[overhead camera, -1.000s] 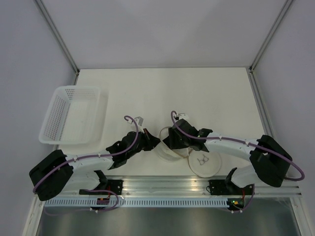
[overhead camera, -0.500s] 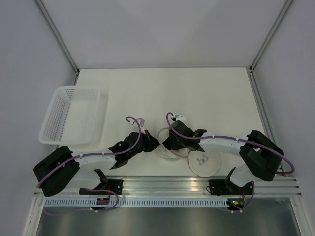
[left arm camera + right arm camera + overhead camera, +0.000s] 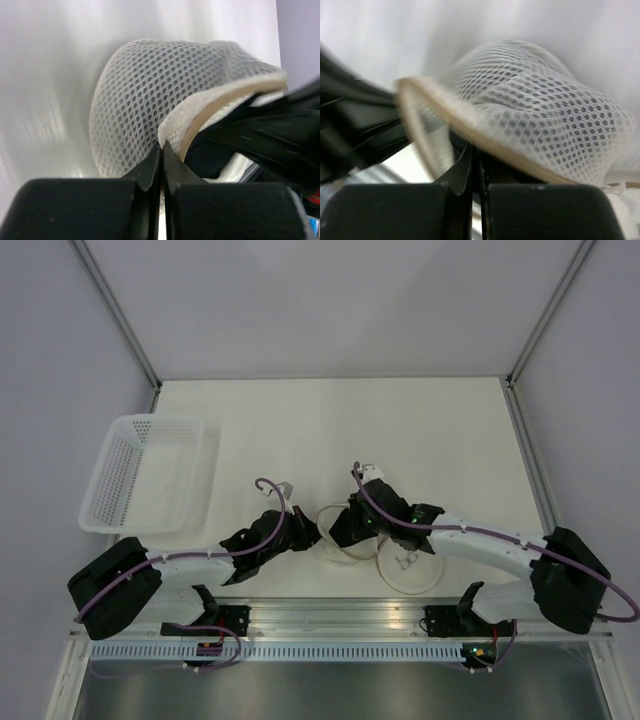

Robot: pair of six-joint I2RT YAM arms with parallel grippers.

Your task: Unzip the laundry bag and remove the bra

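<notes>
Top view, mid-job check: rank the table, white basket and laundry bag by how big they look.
Largest to smallest:
1. table
2. white basket
3. laundry bag, clearly smaller than the basket even spread open

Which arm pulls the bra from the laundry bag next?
Likely right: the right end effector is shut at the open mouth of the laundry bag, under its tan rim; the left end effector only pins the rim.

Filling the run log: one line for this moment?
left claw: shut on laundry bag rim | right claw: shut at opening | bag: unzipped | bra: inside
</notes>
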